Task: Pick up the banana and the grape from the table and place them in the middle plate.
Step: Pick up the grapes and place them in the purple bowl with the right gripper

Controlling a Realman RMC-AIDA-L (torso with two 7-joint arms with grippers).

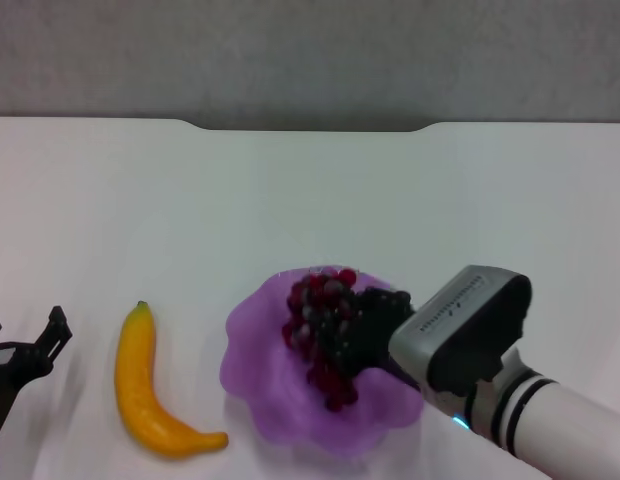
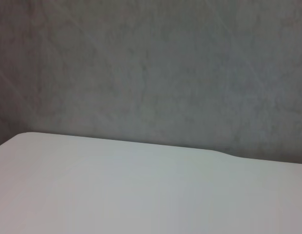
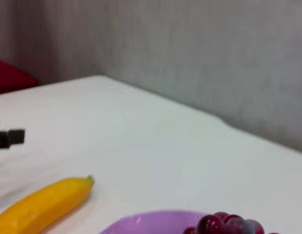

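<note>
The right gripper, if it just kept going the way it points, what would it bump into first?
The right gripper points toward the robot's left and is already at the grape, over the plate. Past that, the banana on the table probably comes next, though depth is hard to judge.

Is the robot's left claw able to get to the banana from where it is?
Probably yes. The left claw sits at the table's near left edge, beside the banana, with only bare tabletop between them. The right claw is busy over the purple plate.
</note>
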